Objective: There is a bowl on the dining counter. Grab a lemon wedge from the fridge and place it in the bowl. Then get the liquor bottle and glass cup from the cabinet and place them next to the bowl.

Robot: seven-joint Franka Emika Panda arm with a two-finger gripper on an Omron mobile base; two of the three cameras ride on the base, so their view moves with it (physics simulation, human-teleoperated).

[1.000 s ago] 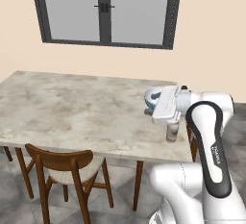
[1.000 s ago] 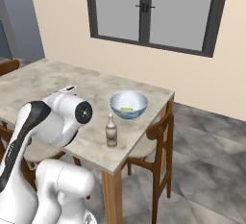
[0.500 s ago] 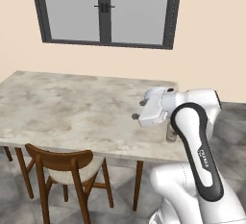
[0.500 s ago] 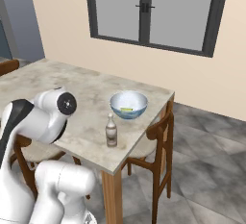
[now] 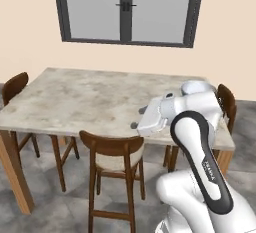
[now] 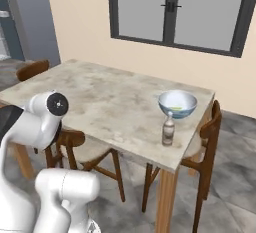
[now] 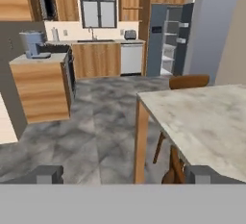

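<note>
window [image 5: 127, 9]: dark frame, shut | chairs [image 5: 116, 158]: wooden, at table | coffee machine [image 7: 33, 43]: possibly, on worktop

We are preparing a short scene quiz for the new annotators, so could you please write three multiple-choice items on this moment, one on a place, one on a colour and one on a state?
1. Where does the liquor bottle stand?
A. on the dining counter, just in front of the bowl
B. on the floor under a chair
C. inside the bowl

2. What colour is the small piece lying in the bowl?
A. red
B. yellow
C. black

3. How is the gripper set?
A. shut on the bottle
B. shut on a cup
C. open and holding nothing

Answers:
1 A, the right base view shows the bottle upright on the stone top beside the bowl.
2 B, the lemon wedge shows yellow inside the bowl.
3 C, in the hand view the fingertips stand far apart with nothing between them.
</note>
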